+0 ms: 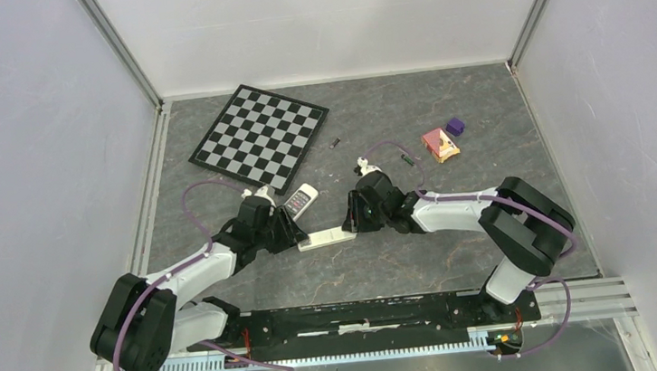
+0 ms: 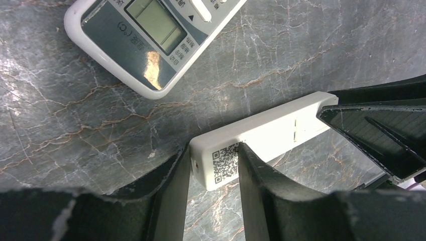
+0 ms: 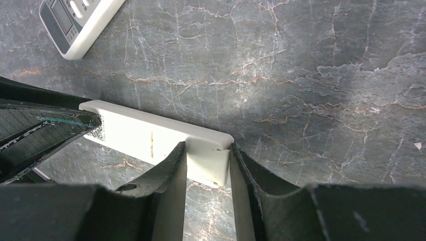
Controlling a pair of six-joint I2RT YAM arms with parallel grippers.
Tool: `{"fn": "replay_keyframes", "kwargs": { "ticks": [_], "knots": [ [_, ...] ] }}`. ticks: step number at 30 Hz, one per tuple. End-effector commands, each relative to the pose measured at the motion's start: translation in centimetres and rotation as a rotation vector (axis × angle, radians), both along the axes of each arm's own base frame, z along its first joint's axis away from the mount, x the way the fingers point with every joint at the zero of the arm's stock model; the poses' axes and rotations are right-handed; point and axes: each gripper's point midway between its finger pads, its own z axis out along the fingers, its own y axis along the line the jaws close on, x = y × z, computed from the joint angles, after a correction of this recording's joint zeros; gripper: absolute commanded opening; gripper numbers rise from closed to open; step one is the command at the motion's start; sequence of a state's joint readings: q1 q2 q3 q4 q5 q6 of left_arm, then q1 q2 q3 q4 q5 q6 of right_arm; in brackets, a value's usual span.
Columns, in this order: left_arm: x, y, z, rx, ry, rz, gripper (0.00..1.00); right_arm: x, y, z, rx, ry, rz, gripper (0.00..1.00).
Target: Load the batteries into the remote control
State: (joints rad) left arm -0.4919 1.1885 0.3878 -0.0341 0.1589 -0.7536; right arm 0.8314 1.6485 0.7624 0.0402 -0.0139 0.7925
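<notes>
A slim white remote (image 1: 328,237) lies back-up on the marble table between my two grippers. My left gripper (image 1: 298,234) is closing on its end with the QR code, shown in the left wrist view (image 2: 215,155) with the remote (image 2: 271,130) running away to the right. My right gripper (image 1: 353,221) is shut on the opposite end, shown in the right wrist view (image 3: 207,150) with the remote (image 3: 135,133). Two tiny dark batteries lie further back, one (image 1: 335,142) by the chessboard and one (image 1: 410,161) behind the right gripper.
A second grey-and-white remote with a screen (image 1: 300,201) lies just behind the left gripper and shows in both wrist views (image 2: 150,35) (image 3: 75,25). A chessboard (image 1: 260,137) lies at the back left. A purple block (image 1: 455,126) and a pink-orange object (image 1: 440,145) sit back right.
</notes>
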Motion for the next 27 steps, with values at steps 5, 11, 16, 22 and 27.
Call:
{"fn": "replay_keyframes", "kwargs": {
  "ticks": [5, 11, 16, 22, 27],
  "knots": [
    [-1.0, -0.1, -1.2, -0.020, 0.050, 0.014, 0.44, -5.7, -4.3, -7.2, -0.259, 0.138, -0.016, 0.26],
    [-1.2, -0.7, -1.4, -0.069, 0.065, 0.021, 0.42, -7.9, -2.5, -7.1, -0.215, 0.164, -0.025, 0.23],
    [-1.7, -1.1, -1.6, -0.101, 0.071, 0.018, 0.41, -9.2, 0.6, -5.7, -0.128, 0.178, 0.002, 0.22],
    [-2.4, -1.2, -2.0, -0.114, 0.078, 0.014, 0.39, -10.5, 5.2, -3.8, -0.058, 0.186, 0.044, 0.22],
    [-2.7, -1.1, -2.1, -0.108, 0.076, 0.010, 0.38, -11.8, 7.4, -3.4, -0.023, 0.203, 0.067, 0.19]
  ]
}}
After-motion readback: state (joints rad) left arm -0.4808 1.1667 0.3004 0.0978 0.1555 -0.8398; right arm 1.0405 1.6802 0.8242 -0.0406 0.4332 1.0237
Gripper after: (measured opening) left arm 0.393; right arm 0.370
